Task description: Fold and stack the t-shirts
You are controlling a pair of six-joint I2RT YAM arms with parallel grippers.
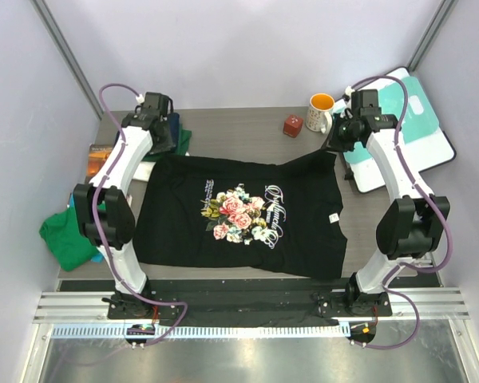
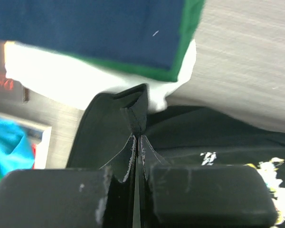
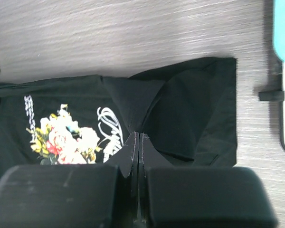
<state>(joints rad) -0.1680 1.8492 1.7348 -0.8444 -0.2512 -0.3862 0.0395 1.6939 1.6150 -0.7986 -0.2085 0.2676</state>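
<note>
The black t-shirt (image 1: pixel 239 215) with the pink rose print is spread out, print up, in the middle of the table, its far corners held up off it. My left gripper (image 1: pixel 161 145) is shut on its far left corner; in the left wrist view the gripper (image 2: pixel 137 138) pinches a peak of black cloth (image 2: pixel 135 107). My right gripper (image 1: pixel 340 144) is shut on the far right corner; in the right wrist view the gripper (image 3: pixel 138 136) holds a raised fold of the shirt (image 3: pixel 190 114). A folded navy t-shirt (image 2: pixel 95 28) lies on a green one (image 2: pixel 180 54) behind the left gripper. Another green t-shirt (image 1: pixel 68 235) lies crumpled at the left edge over teal cloth (image 1: pixel 97 256).
A teal-and-white board (image 1: pixel 411 132) lies at the back right, partly off the table. An orange-and-white mug (image 1: pixel 322 109) and a red cube (image 1: pixel 292 125) stand at the back. A brown picture book (image 1: pixel 100 156) lies at the left.
</note>
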